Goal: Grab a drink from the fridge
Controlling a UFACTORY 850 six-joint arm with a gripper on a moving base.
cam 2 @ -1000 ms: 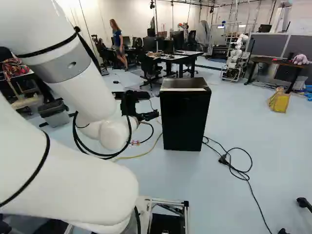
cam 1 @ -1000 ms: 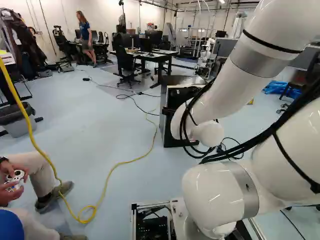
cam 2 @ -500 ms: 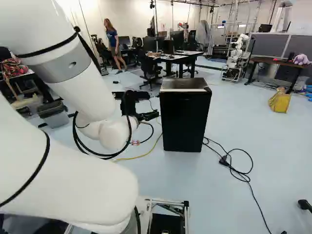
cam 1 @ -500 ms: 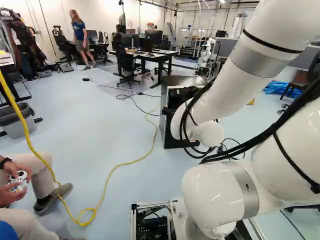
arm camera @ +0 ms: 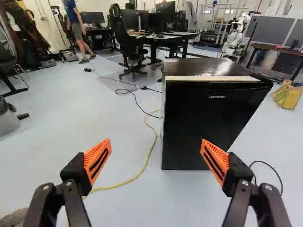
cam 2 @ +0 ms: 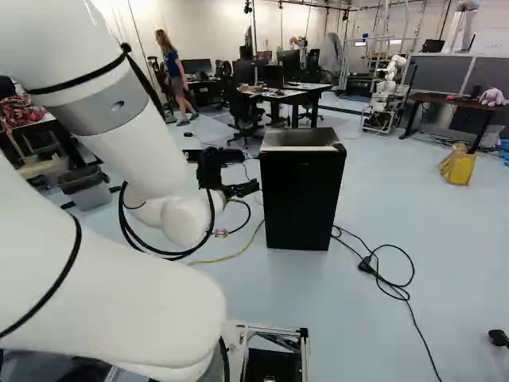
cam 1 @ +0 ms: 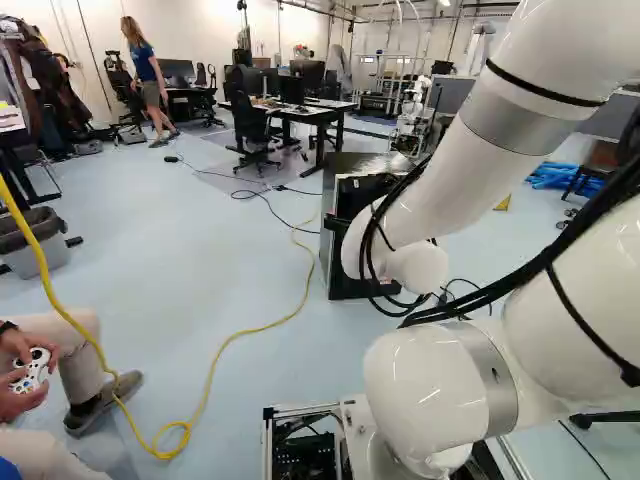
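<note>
Facing the black two-finger tool (cam 2: 251,171): a small black box-shaped fridge (cam 2: 302,199) with a shiny top, on the pale blue floor (cam 1: 180,250).
Fingers: wide open, with an orange pad (arm camera: 97,161) on each.
Fridge spot: ahead of the tool, more to one finger's side.
Fridge door: looks shut, so the inside is hidden.
Yellow cord: a long, thin yellow cord (arm camera: 113,187) winding over the floor near the fridge.
Black cord: a loopy black cord (cam 2: 367,263) on the floor by the fridge's other side.
Far back: a black rolling chair (cam 2: 242,111) and a white robot (cam 2: 386,91).
</note>
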